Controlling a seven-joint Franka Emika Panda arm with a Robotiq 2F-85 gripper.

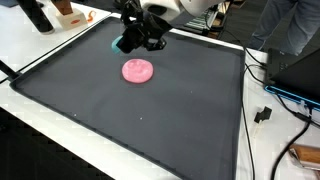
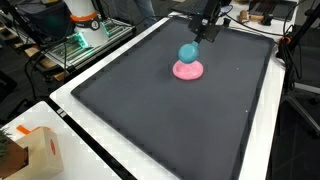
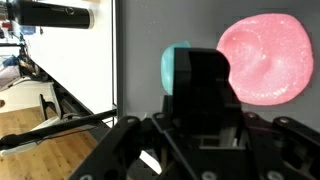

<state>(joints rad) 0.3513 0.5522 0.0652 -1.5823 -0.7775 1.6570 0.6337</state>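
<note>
My gripper [image 1: 133, 40] hangs over the far part of a dark mat [image 1: 150, 120], shut on a small teal object [image 1: 122, 45]. The teal object [image 2: 188, 52] is lifted well above the mat, next to a flat pink disc [image 2: 188, 70]. That pink disc [image 1: 137, 70] lies on the mat a little nearer the camera than the gripper. In the wrist view the teal object [image 3: 172, 68] shows beside a black finger [image 3: 205, 80] that hides most of it. The pink disc [image 3: 265, 58] is at the upper right there. The gripper [image 3: 197, 72] hides its second finger.
The dark mat [image 2: 170, 120] covers a white table [image 2: 70, 100]. A cardboard box [image 2: 30, 150] stands at a table corner. Cables [image 1: 268, 100] run along the mat's side, near a person [image 1: 290, 25]. Shelving and gear [image 2: 80, 30] stand beyond the table edge.
</note>
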